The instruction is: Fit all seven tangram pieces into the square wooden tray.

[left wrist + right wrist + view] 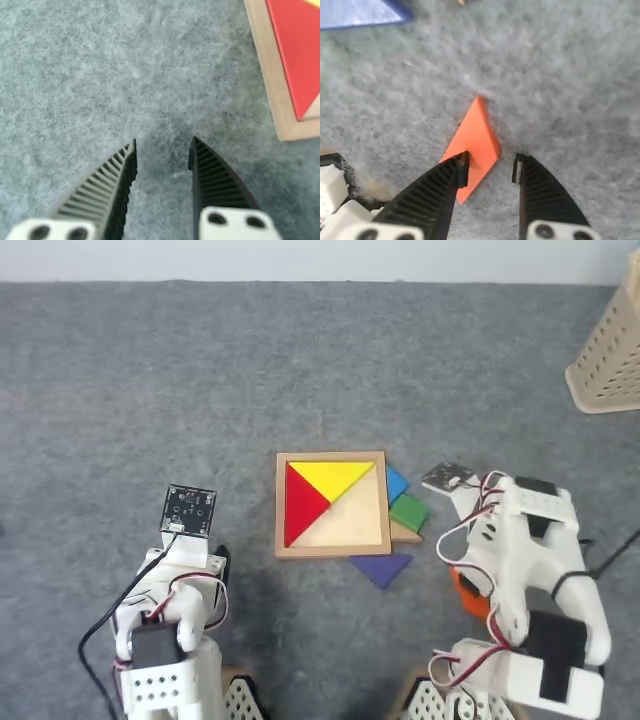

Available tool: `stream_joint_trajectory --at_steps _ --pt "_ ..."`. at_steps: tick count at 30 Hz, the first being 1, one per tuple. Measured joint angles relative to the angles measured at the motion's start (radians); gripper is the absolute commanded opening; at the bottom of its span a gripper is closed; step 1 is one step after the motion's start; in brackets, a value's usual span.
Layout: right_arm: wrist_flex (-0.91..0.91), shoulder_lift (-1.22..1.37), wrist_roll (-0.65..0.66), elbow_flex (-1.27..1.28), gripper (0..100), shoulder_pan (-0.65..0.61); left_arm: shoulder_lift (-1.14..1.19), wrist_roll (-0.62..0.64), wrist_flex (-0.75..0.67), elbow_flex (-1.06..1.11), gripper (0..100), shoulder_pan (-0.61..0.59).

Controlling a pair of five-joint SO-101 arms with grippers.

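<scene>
The square wooden tray [333,546] lies mid-table and holds a yellow triangle [330,478] and a red triangle [302,505]. Against its right side lie a blue piece [397,483], a green piece [409,512] and a tan triangle [406,532]. A purple triangle [382,567] lies in front of the tray. An orange piece [475,140] lies on the carpet beneath the right arm [520,540]. My right gripper [490,161] is open just above it, one fingertip over its edge. My left gripper [163,145] is open over bare carpet beside the tray's corner [280,115].
Grey carpet covers the whole table. A beige perforated basket [610,350] stands at the far right edge. The purple triangle's [360,12] corner lies beyond the orange piece in the right wrist view. Carpet spreads wide behind and left of the tray.
</scene>
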Motion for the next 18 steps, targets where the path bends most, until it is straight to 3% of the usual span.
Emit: stream_joint_trajectory --at_steps 10,18 --pt "0.034 -0.012 -0.032 0.008 17.4 -0.104 0.0 0.0 0.0 0.0 17 0.0" --pt "0.006 -0.011 -0.275 0.018 16.9 -0.15 0.0 0.0 0.0 0.0 17 0.0"
